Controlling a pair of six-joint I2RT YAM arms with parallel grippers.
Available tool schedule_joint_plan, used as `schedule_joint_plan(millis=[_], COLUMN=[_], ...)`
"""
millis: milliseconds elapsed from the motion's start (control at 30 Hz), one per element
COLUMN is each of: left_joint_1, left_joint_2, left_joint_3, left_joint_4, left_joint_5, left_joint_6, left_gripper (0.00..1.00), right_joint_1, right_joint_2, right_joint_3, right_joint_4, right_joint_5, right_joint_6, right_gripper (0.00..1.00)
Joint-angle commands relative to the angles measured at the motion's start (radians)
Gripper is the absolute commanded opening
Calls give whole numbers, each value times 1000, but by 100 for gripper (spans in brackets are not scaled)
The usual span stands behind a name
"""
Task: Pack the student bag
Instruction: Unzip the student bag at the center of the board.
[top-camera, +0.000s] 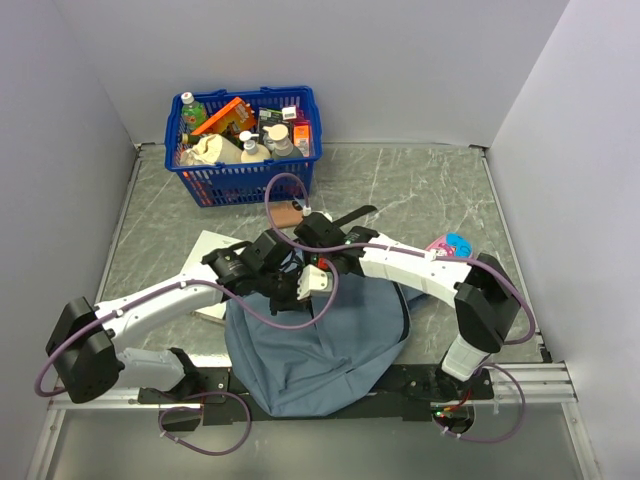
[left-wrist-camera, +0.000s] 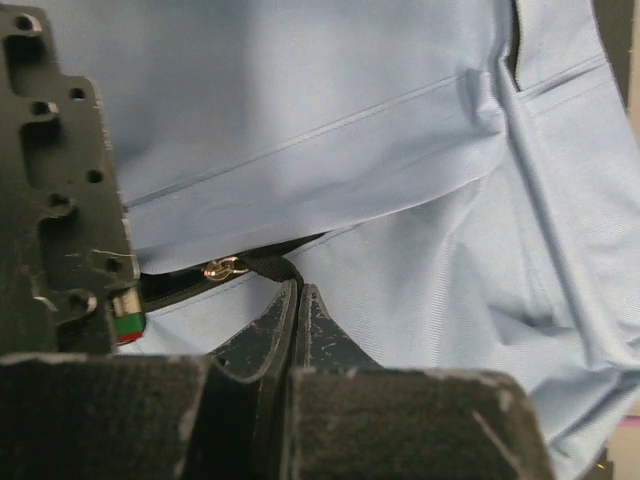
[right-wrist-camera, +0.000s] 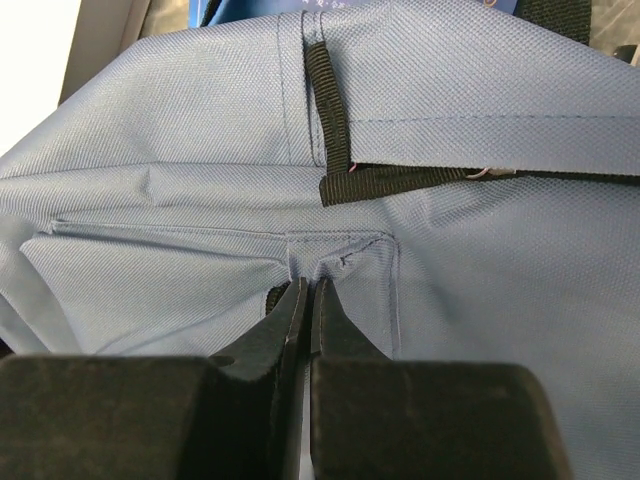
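The student bag (top-camera: 320, 345) is a grey-blue backpack lying at the near middle of the table. Both grippers meet at its far edge. My left gripper (top-camera: 288, 288) is shut on the black zipper pull (left-wrist-camera: 262, 265), next to the metal slider (left-wrist-camera: 225, 268); the jaws (left-wrist-camera: 298, 288) are pressed together. My right gripper (top-camera: 320, 272) is shut (right-wrist-camera: 308, 285), pinching a fold of the bag's fabric (right-wrist-camera: 340, 255) at the end of the zipper line. A black webbing loop (right-wrist-camera: 330, 120) lies just beyond it. The inside of the bag is hidden.
A blue plastic basket (top-camera: 305, 100) with bottles and packets stands at the back. A brown object (top-camera: 288, 212) lies in front of it. A white flat book or sheet (top-camera: 210, 250) lies left of the bag. A pink pencil case (top-camera: 450, 243) lies to the right.
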Motion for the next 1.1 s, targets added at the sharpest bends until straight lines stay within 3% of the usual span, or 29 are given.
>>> schedule_joint_plan(millis=[0,367,500,733,800,900,1000,1067], left_joint_1=[-17,-95,-166,-261,-261,-256,-218,-165], left_joint_2=[-16,-19,-16,-21,-24,-30,-44,-59], left_joint_3=[38,57,91,121,127,117,79,51], left_joint_4=[-47,-133,-225,-309,-311,-262,-158,-84], left_joint_5=[84,137,222,228,210,121,16,-47], left_joint_6=[-3,3,40,55,60,28,-49,-124], left_gripper=[1,1,1,1,2,15,19,20], right_joint_1=[-11,-87,-120,-169,-169,-169,-163,-158], right_joint_2=[-8,2,-13,-76,-80,-93,-109,-131], right_joint_3=[78,127,135,77,69,25,-50,-113], right_joint_4=[45,57,54,104,101,133,175,201], right_joint_5=[53,98,99,69,63,34,6,-3], right_joint_6=[11,27,23,34,34,44,75,84], right_gripper=[0,0,0,0,0,0,1,10])
